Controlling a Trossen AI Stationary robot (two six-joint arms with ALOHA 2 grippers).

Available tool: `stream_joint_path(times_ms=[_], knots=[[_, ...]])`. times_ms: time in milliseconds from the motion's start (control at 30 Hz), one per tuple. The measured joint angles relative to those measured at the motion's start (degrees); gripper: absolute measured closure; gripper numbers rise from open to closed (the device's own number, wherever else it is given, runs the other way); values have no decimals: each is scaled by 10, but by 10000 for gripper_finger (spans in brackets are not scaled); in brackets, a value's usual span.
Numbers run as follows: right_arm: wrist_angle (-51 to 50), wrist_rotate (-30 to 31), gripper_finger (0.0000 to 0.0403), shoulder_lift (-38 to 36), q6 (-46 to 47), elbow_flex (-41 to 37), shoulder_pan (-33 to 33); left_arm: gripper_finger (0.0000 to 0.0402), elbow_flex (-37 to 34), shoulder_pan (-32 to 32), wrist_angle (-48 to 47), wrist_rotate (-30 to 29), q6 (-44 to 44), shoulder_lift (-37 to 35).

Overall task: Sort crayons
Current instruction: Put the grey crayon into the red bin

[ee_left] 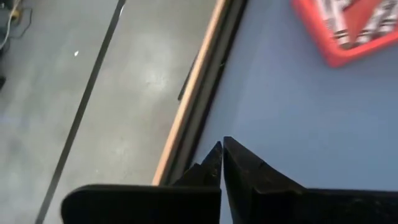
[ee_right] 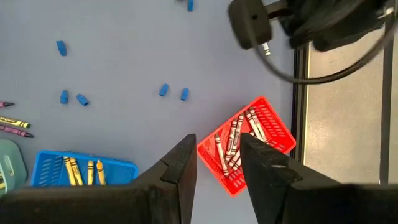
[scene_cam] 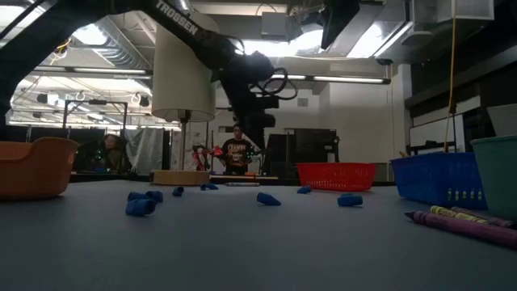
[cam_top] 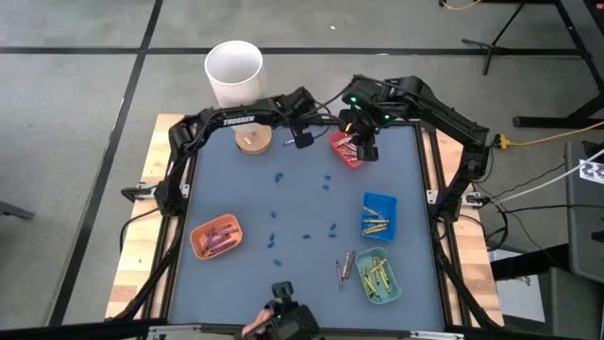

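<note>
With its jaws parted above the red tray (ee_right: 245, 144), the right gripper (ee_right: 217, 163) seems placed for dropping crayons (ee_right: 233, 140); left gripper (ee_left: 222, 163) waits closed, empty

Table (cam_top: 302, 203): baskets (cam_top: 216, 238), loose crayons (cam_top: 345, 269)

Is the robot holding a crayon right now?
No. The left gripper is shut with nothing between its fingers, and the right gripper is open above the red tray, holding nothing.
</note>
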Motion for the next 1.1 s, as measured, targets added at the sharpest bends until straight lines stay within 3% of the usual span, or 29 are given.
stream_joint_path(times_ms=[200, 1100], knots=[[5, 0, 281, 0, 0, 0, 0, 401, -10, 24, 1, 44, 1, 0], [13, 0, 281, 0, 0, 0, 0, 401, -107, 31, 41, 46, 17, 2]])
